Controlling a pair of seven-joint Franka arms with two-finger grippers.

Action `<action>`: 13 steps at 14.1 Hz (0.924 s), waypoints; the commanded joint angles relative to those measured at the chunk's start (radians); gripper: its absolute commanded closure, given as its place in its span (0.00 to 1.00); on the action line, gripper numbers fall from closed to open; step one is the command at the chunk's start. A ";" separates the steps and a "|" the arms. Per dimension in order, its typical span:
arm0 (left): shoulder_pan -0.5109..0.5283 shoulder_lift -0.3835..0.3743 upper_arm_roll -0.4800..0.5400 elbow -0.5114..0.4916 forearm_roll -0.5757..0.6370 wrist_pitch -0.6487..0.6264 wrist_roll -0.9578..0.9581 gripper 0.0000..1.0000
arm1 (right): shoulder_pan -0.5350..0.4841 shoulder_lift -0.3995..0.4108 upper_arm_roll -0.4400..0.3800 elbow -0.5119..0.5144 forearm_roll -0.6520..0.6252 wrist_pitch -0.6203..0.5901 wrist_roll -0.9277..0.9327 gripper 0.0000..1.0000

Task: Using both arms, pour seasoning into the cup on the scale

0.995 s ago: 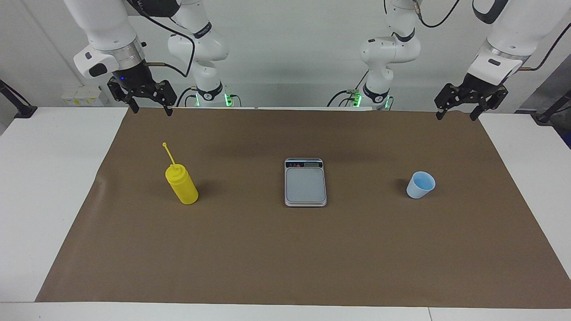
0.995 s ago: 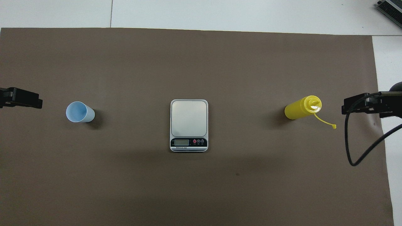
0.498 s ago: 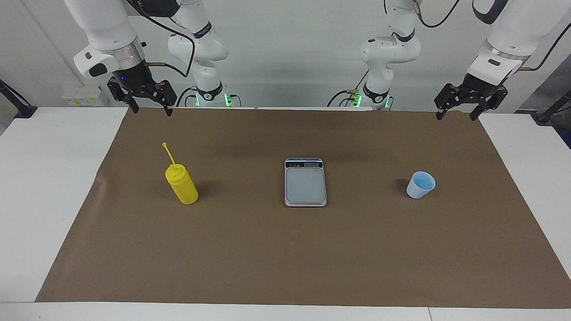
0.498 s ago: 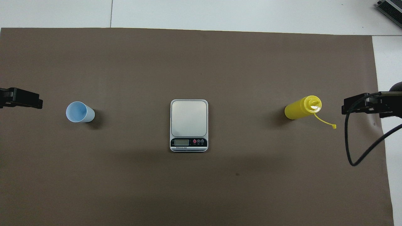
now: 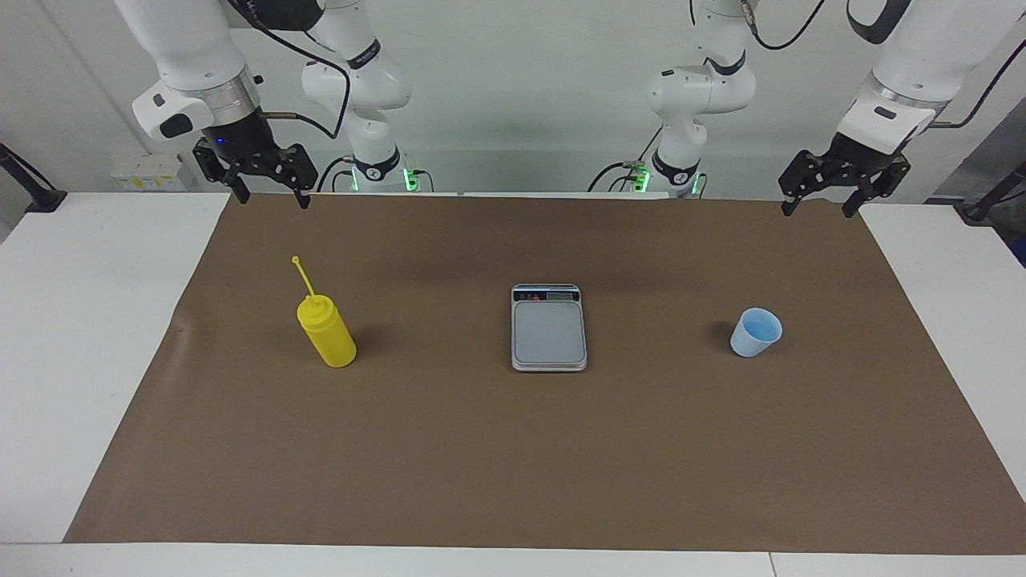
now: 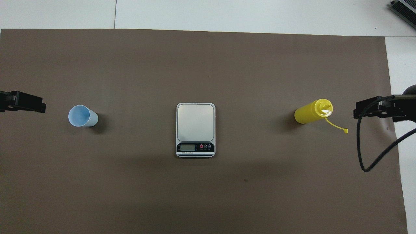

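Nothing is held yet: both my grippers hang with jaws wide, left gripper (image 5: pixel 822 186) and right gripper (image 5: pixel 256 172) over the left and right ends of the brown mat (image 6: pixel 208 195). Between them, well apart: cup (image 5: pixel 755 332), empty scale (image 5: pixel 548 327), seasoning (image 5: pixel 326 330). Next, probably: left takes cup to scale. Room all round.

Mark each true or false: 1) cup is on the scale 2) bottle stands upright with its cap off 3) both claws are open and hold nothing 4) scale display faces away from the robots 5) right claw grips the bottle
1) False. The cup stands on the mat, apart from the scale, toward the left arm's end.
2) True. The bottle stands upright; its cap hangs off on the strap.
3) True. Left claw and right claw are open, empty, raised.
4) False. The display edge is nearest the robots.
5) False. It touches nothing.
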 commanded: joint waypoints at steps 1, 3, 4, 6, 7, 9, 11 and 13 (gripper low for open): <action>-0.008 -0.024 0.010 -0.039 0.002 0.035 -0.020 0.00 | -0.014 -0.027 0.007 -0.031 -0.002 0.017 -0.009 0.00; 0.012 -0.030 0.021 -0.069 -0.012 0.066 -0.018 0.00 | -0.014 -0.027 0.007 -0.031 -0.002 0.017 -0.009 0.00; 0.027 -0.033 0.021 -0.098 -0.016 0.099 -0.018 0.00 | -0.014 -0.027 0.007 -0.033 -0.002 0.017 -0.009 0.00; 0.038 -0.018 0.023 -0.135 -0.016 0.153 -0.007 0.00 | -0.014 -0.027 0.007 -0.031 -0.002 0.017 -0.009 0.00; 0.061 -0.001 0.023 -0.153 -0.016 0.185 -0.007 0.00 | -0.014 -0.027 0.007 -0.031 -0.002 0.017 -0.009 0.00; 0.072 0.028 0.023 -0.187 -0.016 0.250 -0.010 0.00 | -0.014 -0.027 0.007 -0.031 -0.002 0.017 -0.009 0.00; 0.092 0.074 0.024 -0.207 -0.018 0.293 -0.018 0.00 | -0.014 -0.027 0.007 -0.031 -0.002 0.017 -0.009 0.00; 0.104 0.099 0.024 -0.232 -0.020 0.339 -0.020 0.00 | -0.014 -0.027 0.007 -0.031 -0.002 0.017 -0.008 0.00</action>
